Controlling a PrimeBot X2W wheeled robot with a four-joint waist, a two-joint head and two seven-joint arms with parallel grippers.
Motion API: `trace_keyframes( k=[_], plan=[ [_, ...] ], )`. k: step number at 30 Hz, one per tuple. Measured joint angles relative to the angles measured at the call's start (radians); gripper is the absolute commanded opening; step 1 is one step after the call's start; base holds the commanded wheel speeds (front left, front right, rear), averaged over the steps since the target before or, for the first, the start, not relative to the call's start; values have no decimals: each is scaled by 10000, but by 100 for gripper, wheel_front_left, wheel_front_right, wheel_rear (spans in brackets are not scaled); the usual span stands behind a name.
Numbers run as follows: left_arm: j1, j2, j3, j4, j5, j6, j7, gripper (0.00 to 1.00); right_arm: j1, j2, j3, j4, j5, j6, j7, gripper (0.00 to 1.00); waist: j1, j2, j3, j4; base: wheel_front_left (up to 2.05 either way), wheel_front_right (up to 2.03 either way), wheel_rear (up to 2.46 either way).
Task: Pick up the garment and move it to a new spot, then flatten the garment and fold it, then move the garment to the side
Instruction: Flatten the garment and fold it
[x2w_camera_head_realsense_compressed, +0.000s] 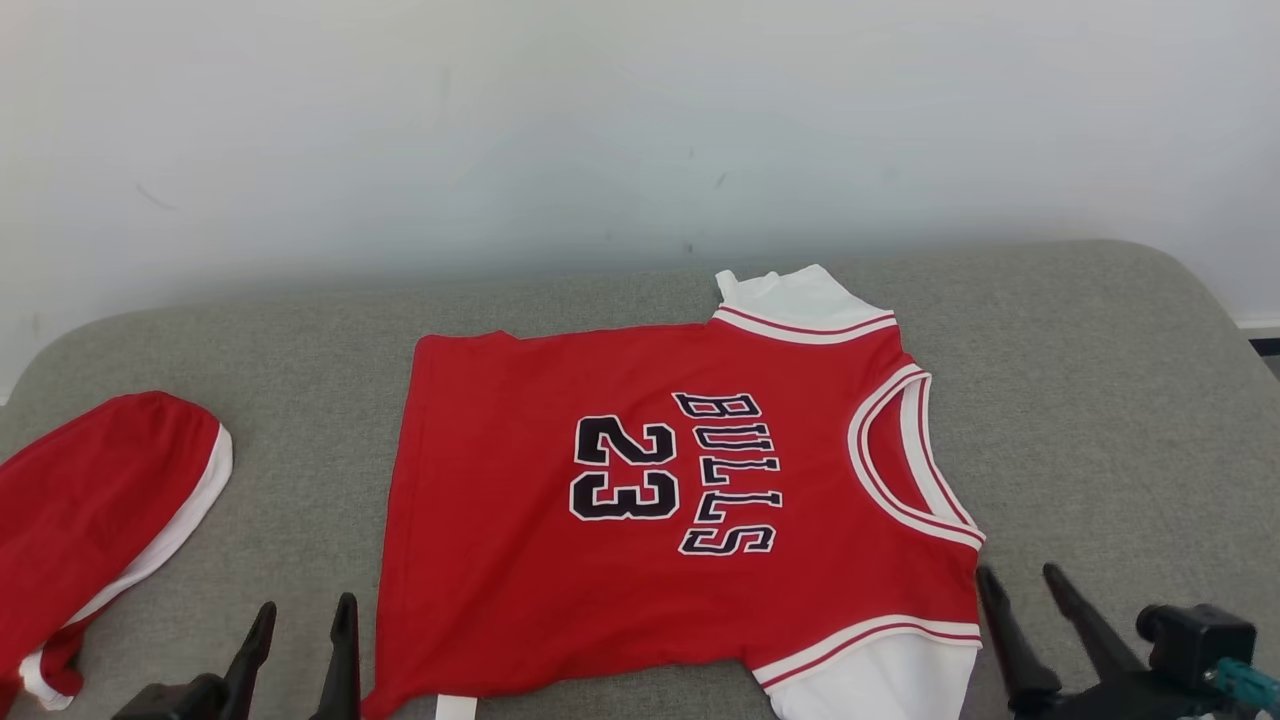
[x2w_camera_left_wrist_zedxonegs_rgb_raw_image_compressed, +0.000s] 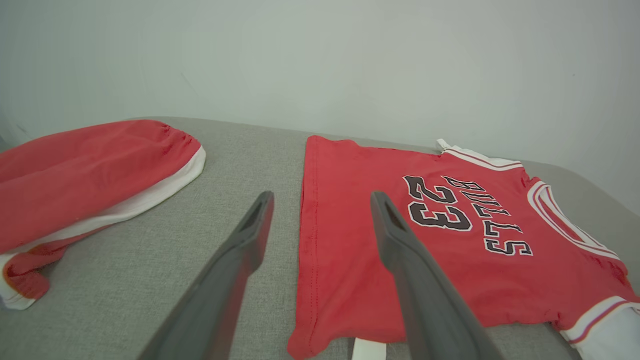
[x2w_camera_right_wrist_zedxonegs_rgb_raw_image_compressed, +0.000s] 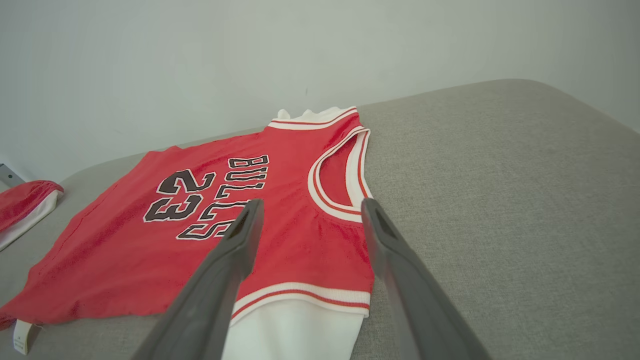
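The bench (x2w_camera_head_realsense_compressed: 1100, 380) carries the jersey (x2w_camera_head_realsense_compressed: 500, 570), spread flat at its middle; a second garment (x2w_camera_head_realsense_compressed: 90, 500) lies well apart, left. Both jaws stand released, empty, at the jersey's near edge. Flattening looks done; folding seems next, needing grips on near corners.

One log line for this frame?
jersey: flat on cushion, unfolded | second garment: left of jersey | left end effector: open, empty, by hem | right end effector: open, empty, by shoulder

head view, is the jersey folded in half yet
No, the jersey lies spread open in one flat layer on the grey cushion, its lettered front fully showing.
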Motion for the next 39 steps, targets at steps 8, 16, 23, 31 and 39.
trace_keyframes(
  k=[8,16,23,31,39],
  plan=[
    [125,-867,713,464,-65,4,1129,100,447,-123,616,86,-2,-94,1453,100,0,0,37,-1,0,0,0],
    [-43,-872,303,1404,136,4,2564,100,612,-96,834,305,-100,-443,2683,100,0,0,127,-57,0,0,0],
    [-632,-878,309,2429,566,4,3382,100,660,209,1039,727,-176,-585,3632,100,0,0,288,-126,0,0,0],
    [-1212,-894,25,2915,727,4,3762,100,640,539,786,1183,-384,-663,4201,100,1,0,481,-249,0,0,0],
    [-1244,-926,-69,3398,732,2,4080,100,639,719,449,1358,-639,-669,4600,100,0,0,518,-274,0,0,0]
  ],
)
